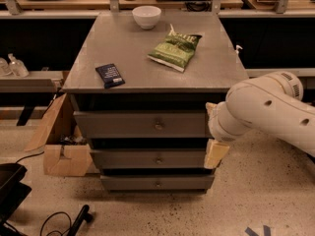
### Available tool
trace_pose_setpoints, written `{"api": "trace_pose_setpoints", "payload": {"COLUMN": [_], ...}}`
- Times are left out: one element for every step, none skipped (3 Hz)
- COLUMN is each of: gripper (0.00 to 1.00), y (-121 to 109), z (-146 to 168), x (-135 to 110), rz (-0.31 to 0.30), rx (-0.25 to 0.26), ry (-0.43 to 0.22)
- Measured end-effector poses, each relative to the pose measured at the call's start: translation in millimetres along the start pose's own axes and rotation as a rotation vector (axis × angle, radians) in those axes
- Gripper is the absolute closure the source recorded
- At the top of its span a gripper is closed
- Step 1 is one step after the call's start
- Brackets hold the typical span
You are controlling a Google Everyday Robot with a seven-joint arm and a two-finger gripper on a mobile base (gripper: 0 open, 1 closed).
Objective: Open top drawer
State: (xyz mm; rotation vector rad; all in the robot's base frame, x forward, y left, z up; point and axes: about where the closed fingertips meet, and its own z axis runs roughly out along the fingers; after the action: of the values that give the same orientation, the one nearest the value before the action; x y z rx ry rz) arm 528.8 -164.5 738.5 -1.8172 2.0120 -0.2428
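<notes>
The top drawer (123, 124) is the widest of three grey drawer fronts under the grey cabinet top. It sits closed, flush with the frame, and its small round metal knob (158, 126) shows at the middle. My gripper (215, 150) is at the end of the white arm (261, 109). It hangs in front of the cabinet's right edge, level with the top and middle drawers and to the right of the knob. It touches no knob.
On the cabinet top (128, 48) lie a white bowl (146, 16), a green chip bag (174, 49) and a dark packet (110, 75). The middle drawer (147, 159) and bottom drawer (157, 183) are closed. A cardboard box (61, 146) stands at the left, and cables and a black object lie on the floor.
</notes>
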Motion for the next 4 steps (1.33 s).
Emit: {"api": "trace_pose_setpoints", "payload": {"gripper": [0.00,0.00,0.00,0.00], "y": [2,4,-3,-18], "z": [24,26,35,42], "x": [-3,-4,-2,0], "rz": [0.002,-0.002,-0.040,-0.080], "rx": [-0.039,-0.047,-0.055,-0.056], "ry": [0.010,0.018,0.088,0.129]}}
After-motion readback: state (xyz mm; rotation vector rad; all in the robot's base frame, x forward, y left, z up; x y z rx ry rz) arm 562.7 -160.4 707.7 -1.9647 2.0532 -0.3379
